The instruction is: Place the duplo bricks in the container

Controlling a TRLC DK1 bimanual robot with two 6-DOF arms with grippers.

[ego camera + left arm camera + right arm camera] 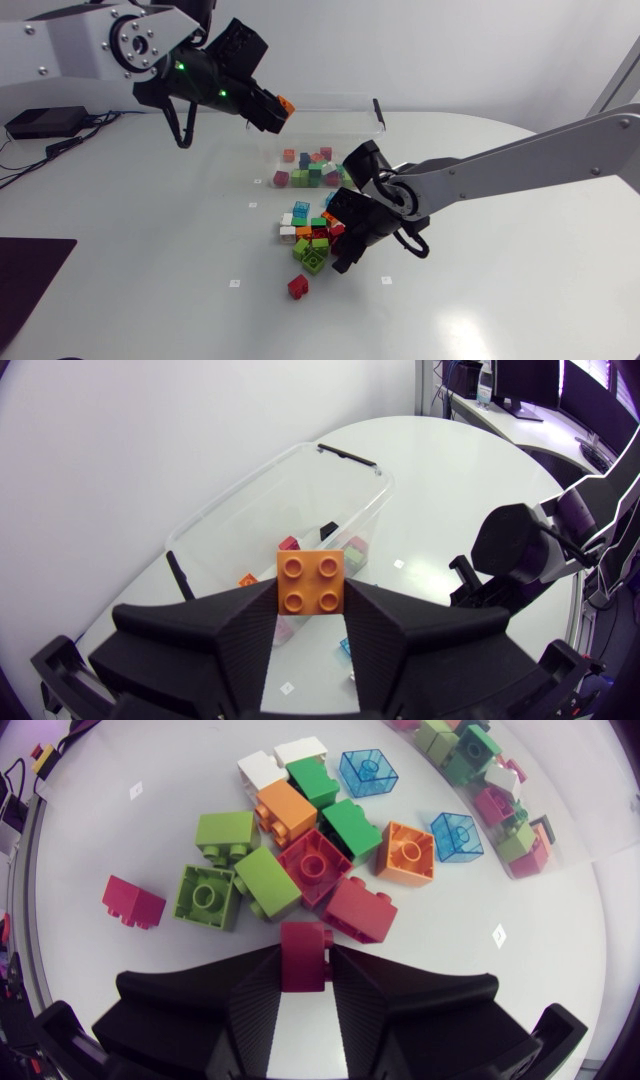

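Observation:
My left gripper point(279, 111) hangs above the near left edge of the clear plastic container point(345, 101), shut on an orange four-stud brick point(311, 582). Several coloured bricks point(310, 167) lie inside the container point(300, 475). My right gripper point(339, 238) is down at the right side of the loose pile point(308, 236) on the table, shut on a dark red brick point(303, 954). Just ahead of it lie a red brick point(358, 910), green bricks point(206, 897), orange bricks point(406, 852), blue see-through bricks point(368, 771) and white bricks point(262, 767).
A single red brick point(298, 287) lies apart, nearer the front edge than the pile; in the right wrist view it is the dark red brick point(133, 901) beside the green ones. A dark mat point(28, 280) covers the table's front left corner.

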